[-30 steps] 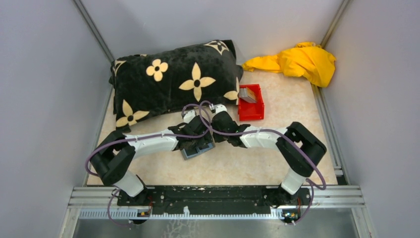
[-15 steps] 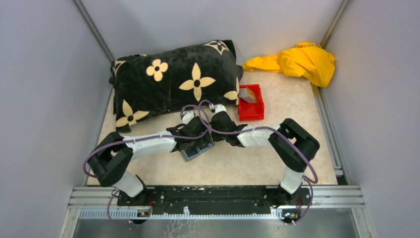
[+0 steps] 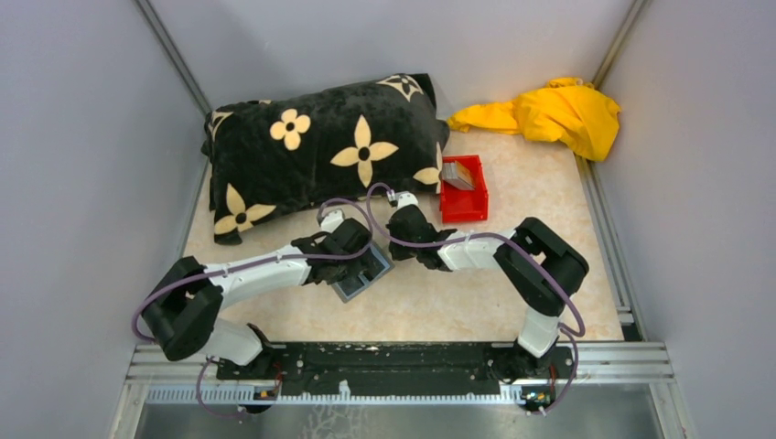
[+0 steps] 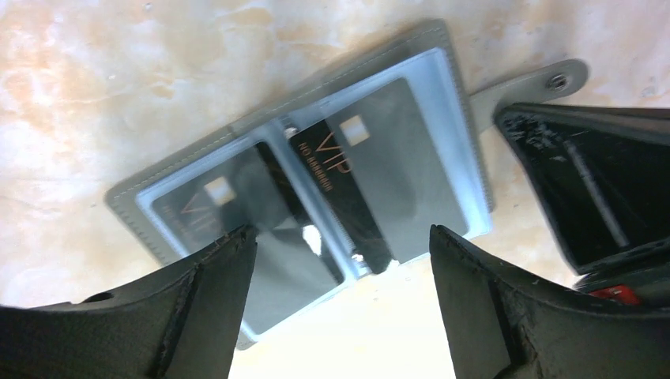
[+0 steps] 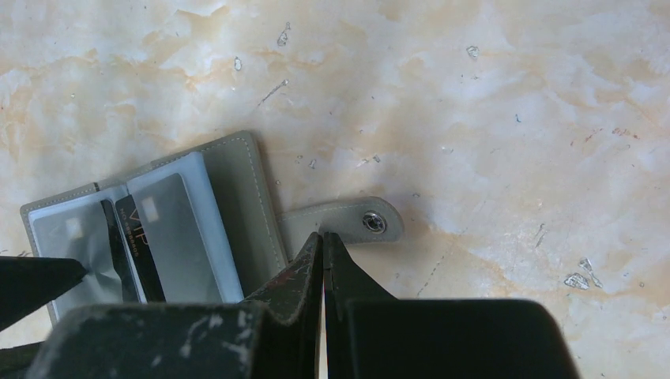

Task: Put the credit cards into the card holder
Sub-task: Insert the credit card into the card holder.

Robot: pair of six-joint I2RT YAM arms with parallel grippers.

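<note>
The grey card holder (image 4: 454, 103) lies open on the table, also seen in the top view (image 3: 359, 283) and the right wrist view (image 5: 245, 197). Its clear sleeves hold a grey card (image 4: 411, 174) on the right and another (image 4: 213, 205) on the left. A black VIP strip shows along the right card's edge, beside the middle fold. My left gripper (image 4: 341, 237) is open and empty, its jaws straddling the holder's near edge. My right gripper (image 5: 324, 237) is shut, its tips on the holder's snap strap (image 5: 355, 221). More cards (image 3: 458, 174) stand in the red bin (image 3: 465, 206).
A black pillow with cream flowers (image 3: 320, 151) lies at the back left. A yellow cloth (image 3: 549, 114) is bunched in the back right corner. The red bin stands just right of and behind the right gripper. Grey walls enclose the table.
My left arm has swung left and drawn back, so more of the open holder shows. The right gripper has stayed at the holder's right edge.
</note>
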